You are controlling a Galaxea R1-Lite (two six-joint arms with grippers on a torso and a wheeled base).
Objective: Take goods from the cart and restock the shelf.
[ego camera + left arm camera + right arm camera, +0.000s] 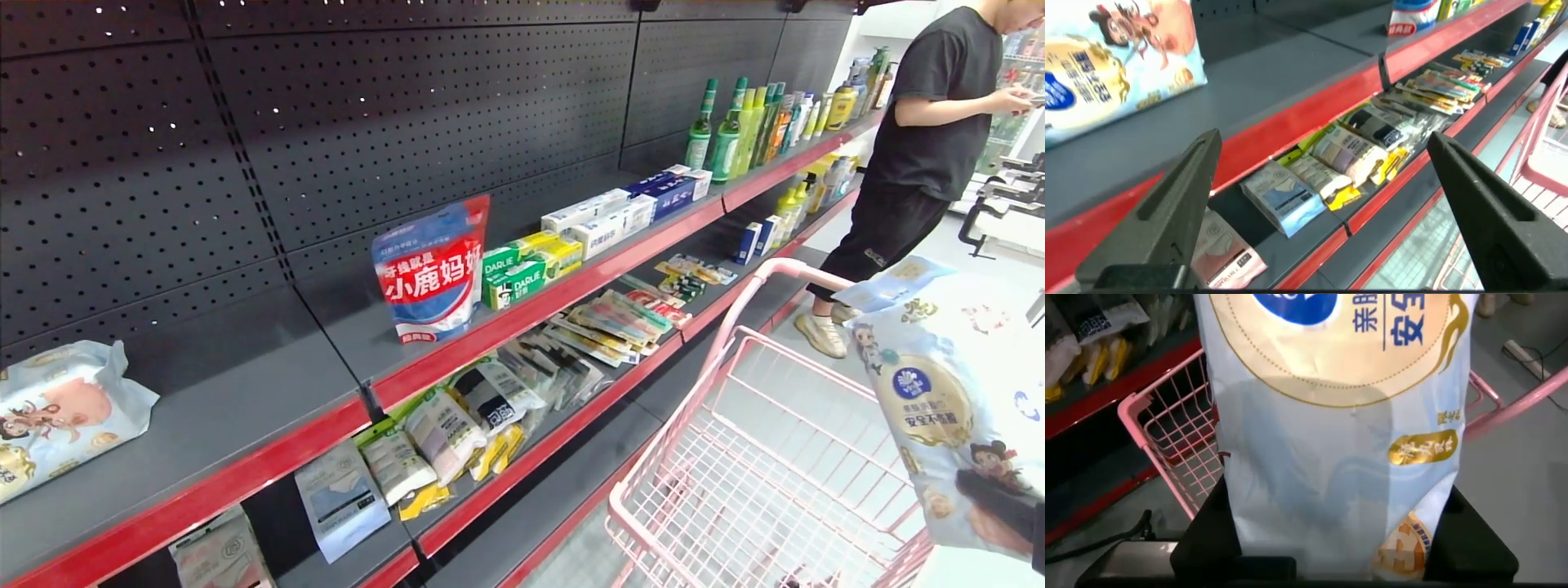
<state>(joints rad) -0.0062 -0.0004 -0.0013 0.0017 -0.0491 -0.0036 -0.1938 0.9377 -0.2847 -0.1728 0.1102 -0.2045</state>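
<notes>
Your right gripper (1343, 539) is clamped on the pack (939, 392), one finger pressed on each side of its lower end. The pack is pale blue with cartoon print and is held upright, up off the pink cart (800, 359), over the cart's right side; you cannot tell if it touches the rim. Your left gripper (1323, 143) is spread wide with nothing between the fingers, and hovers out over the red front edge of the shelf (245, 392). A second pack (57, 416) of the same print lies flat on that top board at its far left end, near the left gripper but apart from it. Farther right on the same board a red pouch (433, 269) stands upright, with green boxes (522, 269) just beside it. On the board below lie sachets (457, 425), overlapping in a loose row.
</notes>
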